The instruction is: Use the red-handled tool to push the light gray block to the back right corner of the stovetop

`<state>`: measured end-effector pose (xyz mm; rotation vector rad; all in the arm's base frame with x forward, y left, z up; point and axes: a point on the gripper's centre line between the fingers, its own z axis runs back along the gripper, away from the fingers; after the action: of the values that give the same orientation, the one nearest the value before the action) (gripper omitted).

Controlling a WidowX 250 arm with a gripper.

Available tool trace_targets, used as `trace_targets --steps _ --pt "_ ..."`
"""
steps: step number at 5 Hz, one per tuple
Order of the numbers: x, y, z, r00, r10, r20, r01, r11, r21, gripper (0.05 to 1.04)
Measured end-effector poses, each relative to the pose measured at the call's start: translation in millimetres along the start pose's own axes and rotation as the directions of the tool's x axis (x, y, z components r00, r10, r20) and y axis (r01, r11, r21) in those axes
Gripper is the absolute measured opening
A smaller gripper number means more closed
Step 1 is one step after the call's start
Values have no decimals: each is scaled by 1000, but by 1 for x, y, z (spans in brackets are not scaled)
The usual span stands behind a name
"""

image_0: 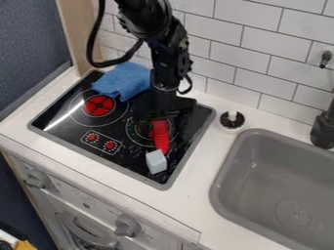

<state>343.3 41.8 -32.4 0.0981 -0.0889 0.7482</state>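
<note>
White tiles (231,53) run along the wall in this camera view, with a wooden panel (75,29) and a dark blue partition (29,53) off to the left. Down we come to the white counter (196,190), and set into it, a black cooktop (60,122) with a grey rim! A red burner (99,105) glares out on its left side, two red dials (102,141) sit toward the front, and a bright streak of light crosses the glass. Crumpled at the back, there's a blue cloth (124,80), lying partly over the cooktop's edge. Over on the right, a grey sink (281,195) with a round drain, a dark faucet (323,128) at its far side, and between sink and cooktop, a small round brush (232,120) in black and white. Below, the cabinet front shows grey knobs (127,226).

And the action spot: the black gripper (158,116) hangs low over the cooktop's right-hand burner, right at the far end of a ribbed red tool (161,139). That tool lies slantwise on the glass, a separate pale blue-grey block (156,161) by its front end. Is the claw apart or clamped? Can't tell from here, folks; its dark parts blend together.
</note>
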Motion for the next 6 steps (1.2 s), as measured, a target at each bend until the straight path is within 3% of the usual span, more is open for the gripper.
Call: trace_targets --steps 2,3,4,5,6 --pt "2 -3 -2 1000 -8 1 8 1000 -10 445" --pt "-1 -3 -1 1000 -3 3 3 1000 -21 430" --pt "-1 -5 16 1000 -12 15 13 999 -52 430" --pt "-4 -6 37 999 -17 40 21 996 -89 430" --pt "-23 2 73 995 -24 99 37 992 -123 430"
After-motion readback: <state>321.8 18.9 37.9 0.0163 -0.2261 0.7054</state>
